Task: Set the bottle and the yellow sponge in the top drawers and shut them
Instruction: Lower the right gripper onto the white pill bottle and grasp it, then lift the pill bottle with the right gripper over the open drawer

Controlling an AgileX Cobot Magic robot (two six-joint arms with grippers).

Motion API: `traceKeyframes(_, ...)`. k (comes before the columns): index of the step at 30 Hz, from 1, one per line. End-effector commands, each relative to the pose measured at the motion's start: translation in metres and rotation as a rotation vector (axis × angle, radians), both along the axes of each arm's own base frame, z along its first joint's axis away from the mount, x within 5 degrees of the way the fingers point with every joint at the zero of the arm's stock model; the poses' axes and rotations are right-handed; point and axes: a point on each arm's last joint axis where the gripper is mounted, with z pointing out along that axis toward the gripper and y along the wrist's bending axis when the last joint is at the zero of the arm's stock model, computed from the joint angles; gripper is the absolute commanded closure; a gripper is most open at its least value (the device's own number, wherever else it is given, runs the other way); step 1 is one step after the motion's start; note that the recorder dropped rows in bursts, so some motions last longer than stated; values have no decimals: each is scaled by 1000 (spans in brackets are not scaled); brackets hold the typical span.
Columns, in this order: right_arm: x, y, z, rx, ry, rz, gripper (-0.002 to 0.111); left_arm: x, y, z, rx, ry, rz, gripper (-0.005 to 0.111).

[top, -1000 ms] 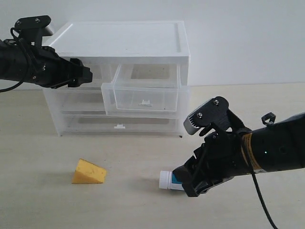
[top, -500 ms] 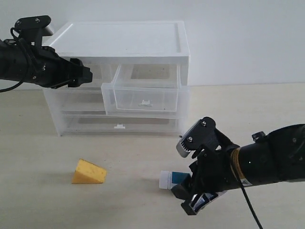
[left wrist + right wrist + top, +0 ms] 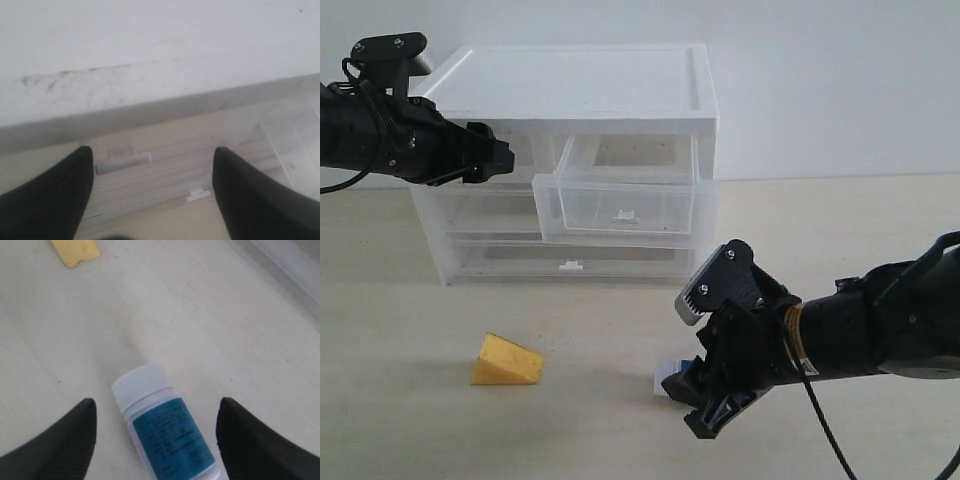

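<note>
- The bottle [image 3: 167, 437] is lying on its side on the desk [image 3: 410, 440]. Its white cap points toward the yellow sponge [image 3: 506, 361], which sits well apart at the bottle's 9 o'clock in the exterior view.
- That puts the bottle out in front of the cabinet [image 3: 570, 85], roughly at its 5 o'clock, and not in any drawer yet.
- The right arm's fingers [image 3: 60, 440] are spread wide, one on each side of the bottle. The wrist view shows a gap on both sides, so nothing is gripped.
- I'd call this the grab on the bottle, right before the squeeze.
- Next move, I reckon: settle so the fingers straddle the labelled barrel, close on it, then lift and carry it up toward 11 o'clock.
- Of the top drawers [image 3: 617, 205], the right one is pulled out with nothing in it that I can see. The left one looks shut and is partly hidden by the left arm.
- The right arm reaches in low from 3 o'clock, with the wrist tipped down at the desk.
- The left arm comes in from 9 o'clock and hangs at the cabinet's upper-left front. The left arm's fingers [image 3: 45, 200] are open and hold nothing.
</note>
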Motion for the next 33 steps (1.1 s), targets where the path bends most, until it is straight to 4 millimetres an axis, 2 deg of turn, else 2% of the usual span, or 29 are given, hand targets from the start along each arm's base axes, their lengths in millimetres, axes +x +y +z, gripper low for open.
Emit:
traceKeyframes(1,1,-2,-12,-56,20,-3,48,3,3,8,14,-46,31,43)
traceKeyframes(6,1,-4,-17,-77,35,-7,48,3,3,8,14,-46,31,43)
traceKeyframes(8,1,-5,-18,-86,36,-12,52,3,3,8,13,-44,27,43)
traceKeyframes(13,2,-6,-19,-107,40,-23,81,3,3,8,13,-44,27,43)
traceKeyframes(19,2,-6,-19,-107,40,-23,106,3,3,8,13,-44,27,43)
traceKeyframes(27,-7,-4,-5,-78,78,25,108,3,3,8,14,-46,31,43)
traceKeyframes(29,-11,-2,5,-44,94,57,108,3,4,8,16,-49,34,43)
traceKeyframes(33,-18,0,38,57,69,60,108,3,4,8,16,-50,36,43)
